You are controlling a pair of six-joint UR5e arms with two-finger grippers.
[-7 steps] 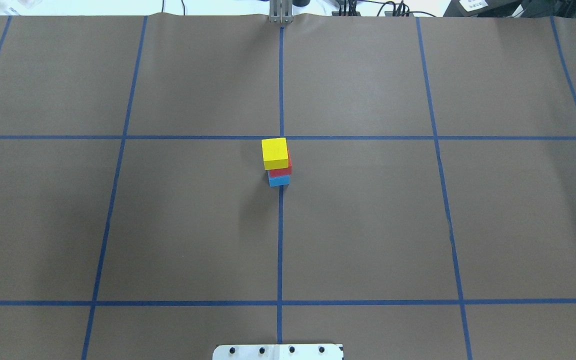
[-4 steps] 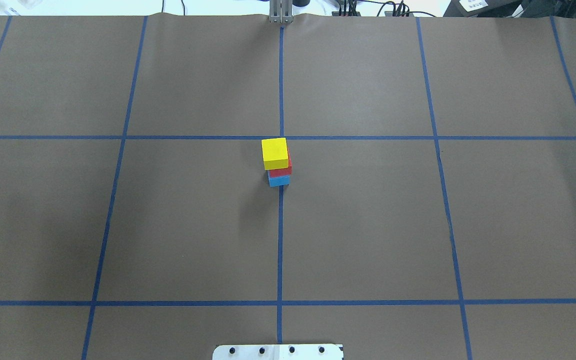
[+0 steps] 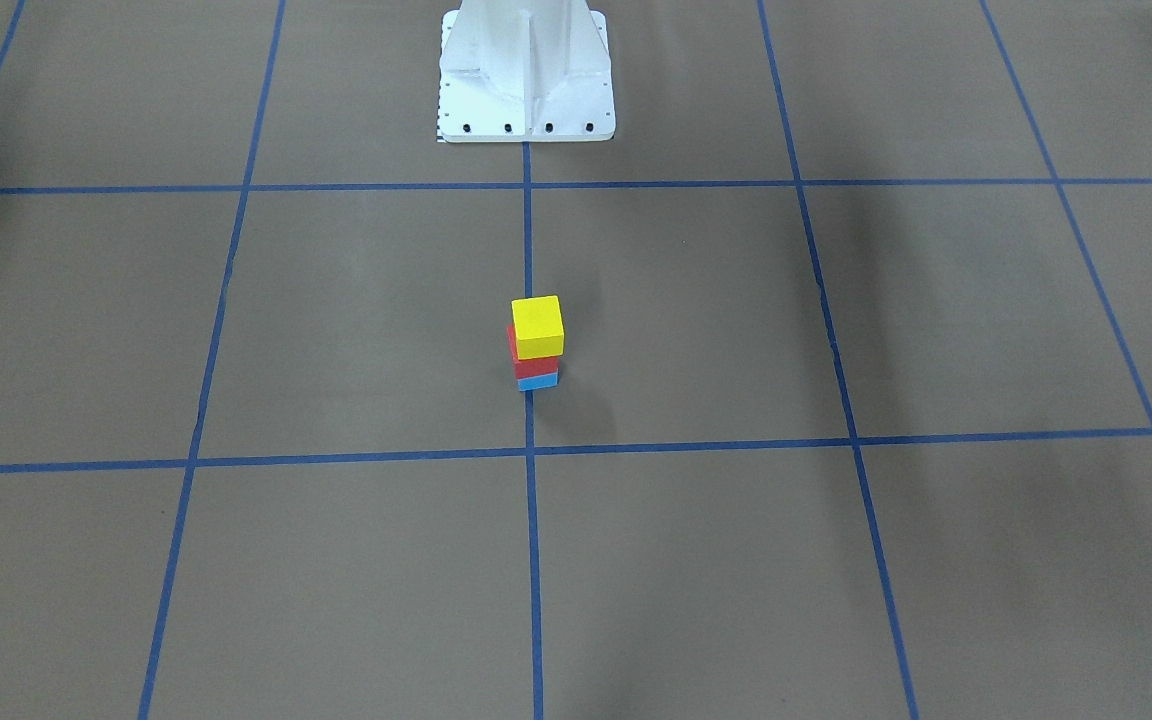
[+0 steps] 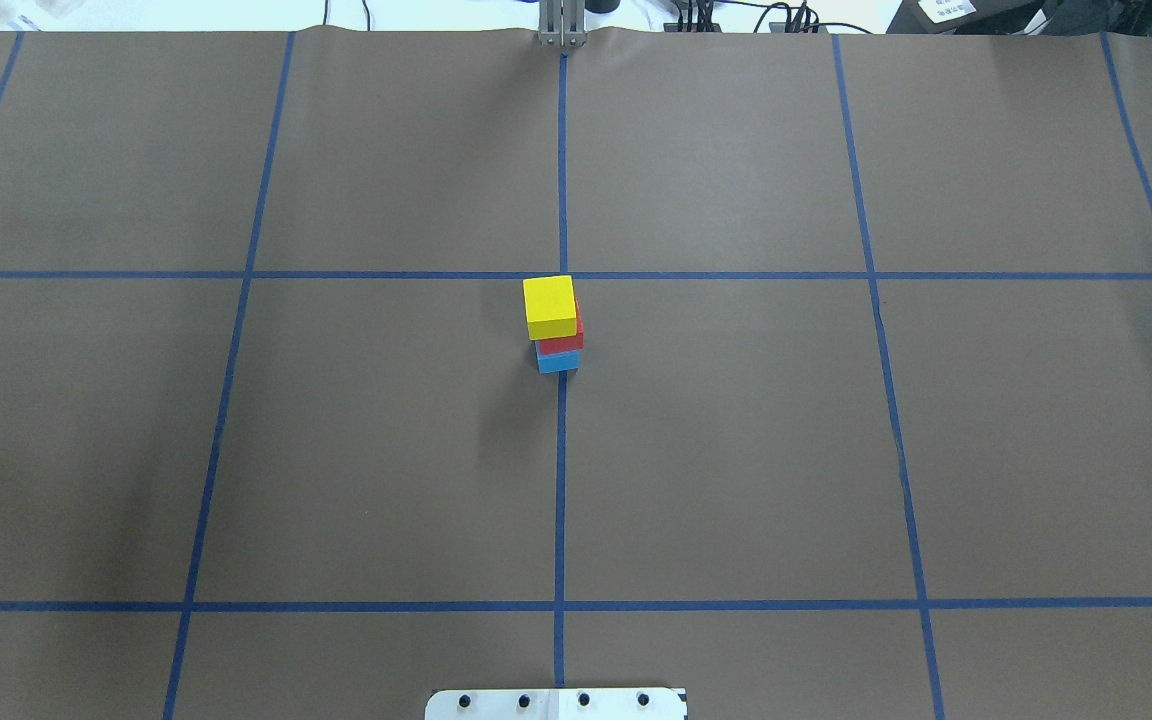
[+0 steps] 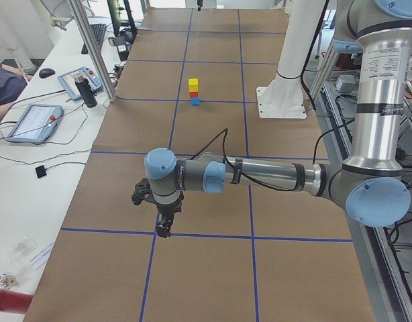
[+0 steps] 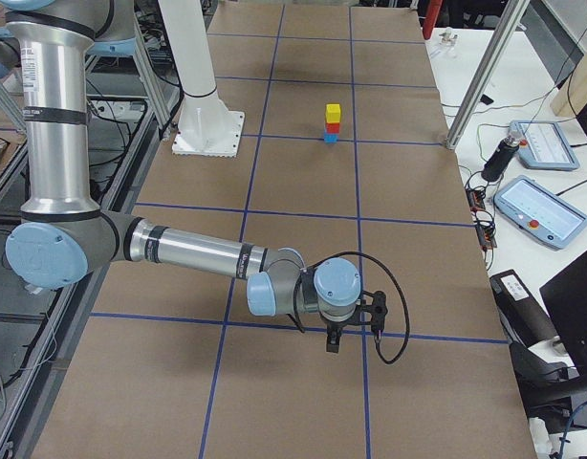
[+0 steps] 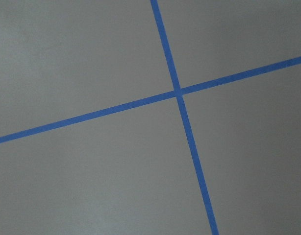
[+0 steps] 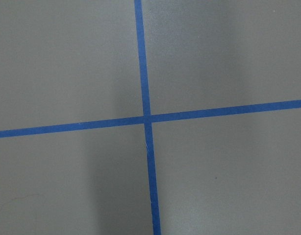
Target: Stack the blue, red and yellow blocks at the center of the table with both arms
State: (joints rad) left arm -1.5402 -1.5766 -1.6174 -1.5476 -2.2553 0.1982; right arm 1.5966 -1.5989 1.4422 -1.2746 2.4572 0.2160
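Observation:
The three blocks stand as one stack at the middle of the table [image 4: 736,450], on the central tape line. The yellow block [image 4: 549,305] is on top, the red block [image 4: 563,343] in the middle and the blue block [image 4: 557,362] at the bottom, each slightly offset. The front-facing view shows the same order: yellow block [image 3: 537,325], red block [image 3: 534,367], blue block [image 3: 537,382]. Both arms are far from the stack, high over tape crossings. The left gripper [image 5: 164,231] and right gripper [image 6: 332,344] show only in the side views, and both are open.
The white pedestal base [image 3: 526,70] stands at the robot's edge of the table. Side benches carry tablets [image 5: 31,122] [image 6: 537,210], cables and a metal post [image 5: 92,47]. A person's arm [image 5: 5,80] rests at the bench.

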